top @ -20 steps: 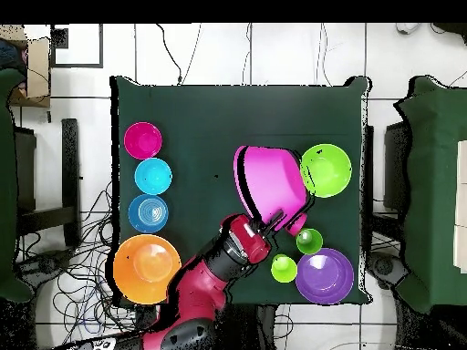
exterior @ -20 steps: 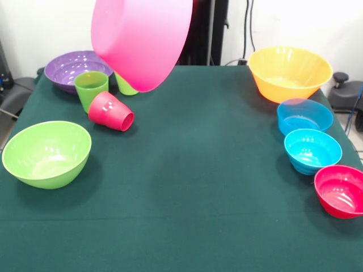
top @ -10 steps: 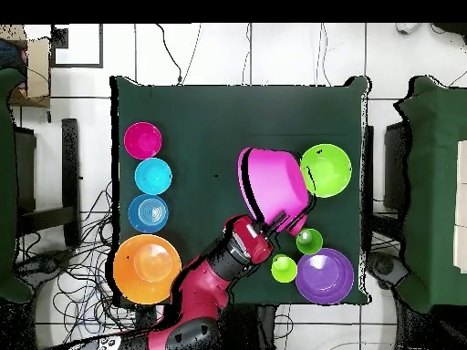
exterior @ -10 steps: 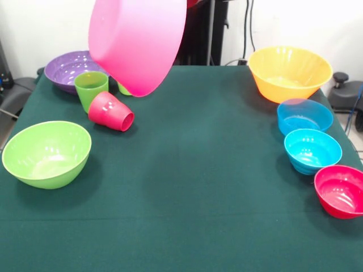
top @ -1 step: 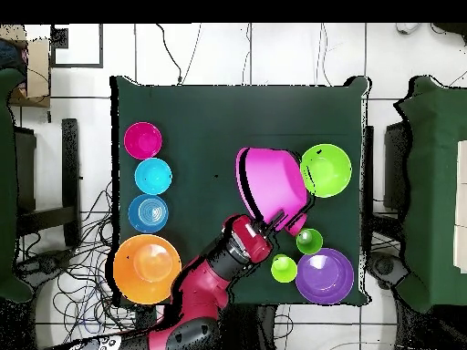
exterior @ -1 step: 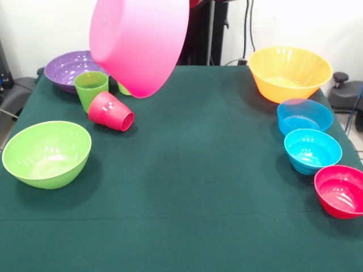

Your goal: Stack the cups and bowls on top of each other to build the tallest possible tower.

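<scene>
One big pink bowl (exterior @ -1 step: 140, 42) hangs in the air, tilted on its side, and against the earlier frames it sits still beside the lime-green bowl (exterior @ -1 step: 46, 153) and the arm (top @ -1 step: 208, 278) has barely shifted; everything else on the surface (exterior @ -1 step: 198, 170) lies as before. In the overhead view the pink bowl (top @ -1 step: 271, 187) is above the surface just beside the lime-green bowl (top @ -1 step: 326, 169), its opening turned toward the surface middle. Gripper (top @ -1 step: 271, 221) sits at the bowl's rim on the robot side, clamped on that rim, bowl carried clear of the cloth; finger spread not readable. In the front view the gripper is hidden behind the bowl.

Red cup (exterior @ -1 step: 111, 111) lies tipped on its side near the green cup (exterior @ -1 step: 91, 89), which stands upright. Lighter lime cup (exterior @ -1 step: 123, 88) is mostly hidden behind the pink bowl, only its lower edge showing. Purple bowl (exterior @ -1 step: 72, 68) sits at the far corner behind the cups.

Other side: orange bowl (exterior @ -1 step: 290, 72) at the back, then translucent blue bowl (exterior @ -1 step: 304, 117), turquoise bowl (exterior @ -1 step: 312, 150), small red bowl (exterior @ -1 step: 340, 191) in a row toward the front, each close to the next. Nothing stacked on the surface.
</scene>
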Robot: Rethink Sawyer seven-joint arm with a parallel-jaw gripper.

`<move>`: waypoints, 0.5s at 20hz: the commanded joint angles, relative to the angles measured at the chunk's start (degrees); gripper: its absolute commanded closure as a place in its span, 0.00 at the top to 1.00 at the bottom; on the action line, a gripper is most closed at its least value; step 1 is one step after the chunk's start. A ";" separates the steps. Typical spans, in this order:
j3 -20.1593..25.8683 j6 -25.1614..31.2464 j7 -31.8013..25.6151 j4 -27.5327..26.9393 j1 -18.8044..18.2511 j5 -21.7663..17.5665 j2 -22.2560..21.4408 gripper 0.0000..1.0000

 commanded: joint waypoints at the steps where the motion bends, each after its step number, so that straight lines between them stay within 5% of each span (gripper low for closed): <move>1: 10.42 -2.50 10.29 -2.08 -0.56 1.59 0.45 0.00; 10: 11.41 -3.91 10.25 -2.07 -0.76 2.41 0.23 0.00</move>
